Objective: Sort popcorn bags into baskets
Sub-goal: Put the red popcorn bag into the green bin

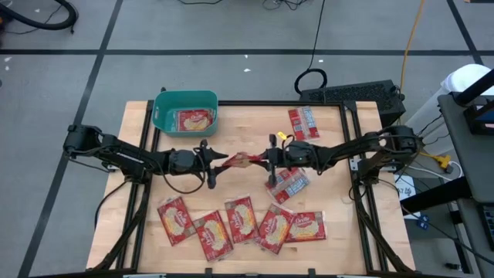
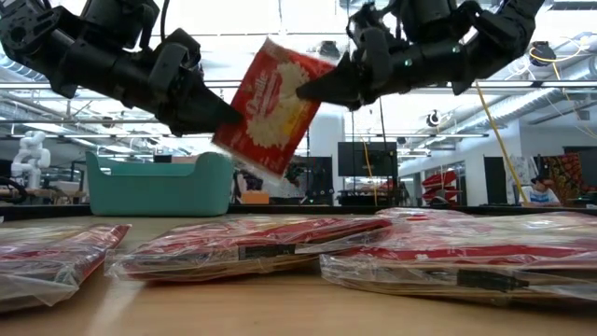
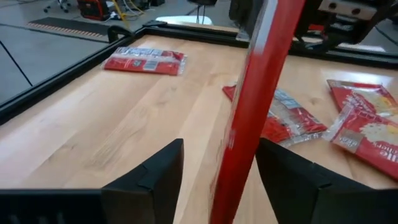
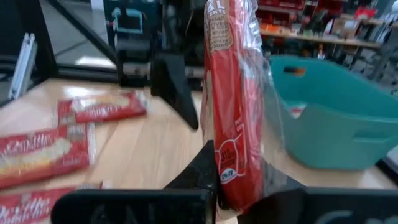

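Packet (image 1: 241, 161) mid-frame in high view, held above desk (image 1: 324, 127) between both arms. Right pincer (image 1: 267, 159) clamped on its edge; left pincer (image 3: 219, 177) gaping around other end, not gripping. Packet looks light, floppy, slick film: you grip flat seam edge. Basket (image 1: 164, 101) upper left.

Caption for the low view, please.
Mid-air handover: right gripper pinches a popcorn bag while the left gripper brackets it, teal basket behind.
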{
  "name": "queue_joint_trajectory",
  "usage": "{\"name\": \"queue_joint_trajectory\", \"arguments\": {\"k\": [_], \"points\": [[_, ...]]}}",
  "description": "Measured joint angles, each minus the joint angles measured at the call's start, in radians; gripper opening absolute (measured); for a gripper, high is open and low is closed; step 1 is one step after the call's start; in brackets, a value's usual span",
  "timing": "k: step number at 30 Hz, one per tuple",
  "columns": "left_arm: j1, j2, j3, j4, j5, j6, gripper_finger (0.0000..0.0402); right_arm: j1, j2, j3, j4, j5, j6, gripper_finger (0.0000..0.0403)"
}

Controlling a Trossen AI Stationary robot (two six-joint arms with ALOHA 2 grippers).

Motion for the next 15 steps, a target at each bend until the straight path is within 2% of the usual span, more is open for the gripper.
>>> {"name": "queue_joint_trajectory", "arguments": {"k": [6,15], "points": [[-0.004,0.000,0.000,0.012,0.000,-0.013,0.0222,0.006,-0.040,0.000,-0.015,-0.002,-0.018,0.0013],[-0.027,0.000,0.000,0.150,0.034,0.067,0.0195,0.018,-0.039,-0.001,0.136,-0.005,0.002,0.0013]]}}
